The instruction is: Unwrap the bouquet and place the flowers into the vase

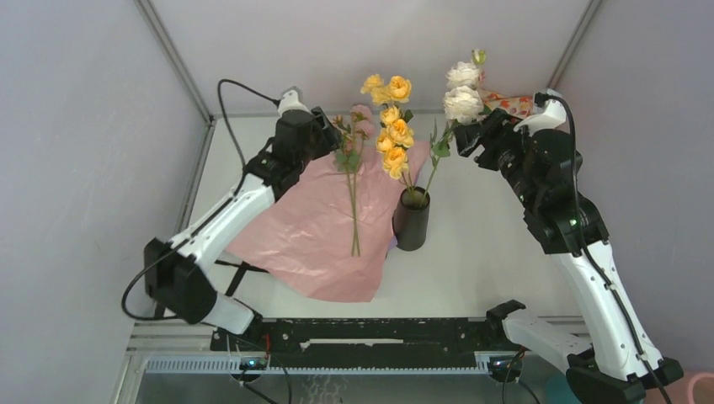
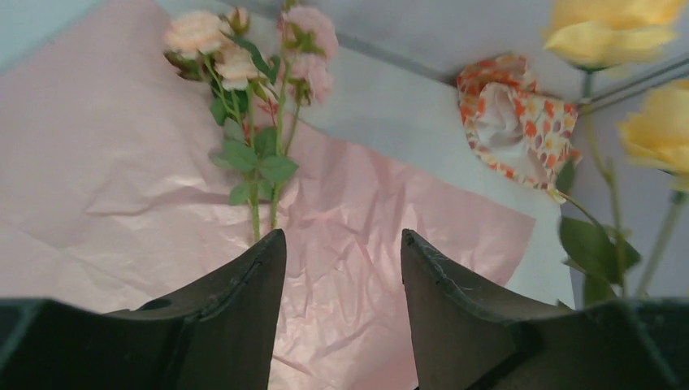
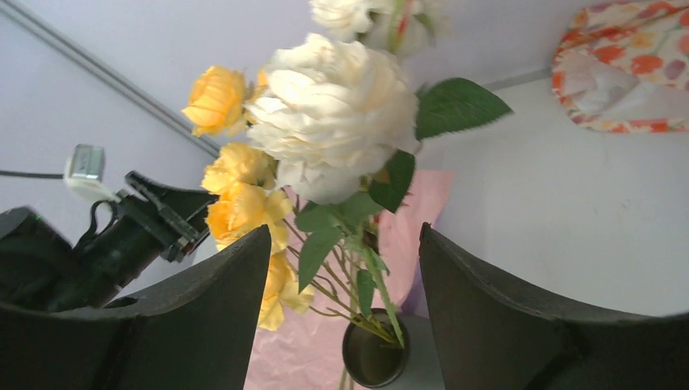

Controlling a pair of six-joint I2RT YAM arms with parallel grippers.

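Observation:
The bouquet's pink paper (image 1: 311, 236) lies unwrapped and flat on the table. A stem of pink roses (image 1: 354, 181) rests on it, heads toward the back. The black vase (image 1: 411, 220) stands at the paper's right edge, holding yellow roses (image 1: 394, 126) and white roses (image 1: 463, 93). My left gripper (image 1: 330, 135) hovers open over the paper (image 2: 366, 203), just short of the pink roses (image 2: 244, 57). My right gripper (image 1: 463, 139) is open beside the white rose (image 3: 337, 114); its stems pass just in front of the fingertips untouched, above the vase (image 3: 374, 353).
An orange-flowered patterned cloth (image 1: 509, 105) lies at the back right, behind my right gripper. A black strap (image 1: 240, 268) shows at the paper's left edge. Grey walls enclose the table on three sides.

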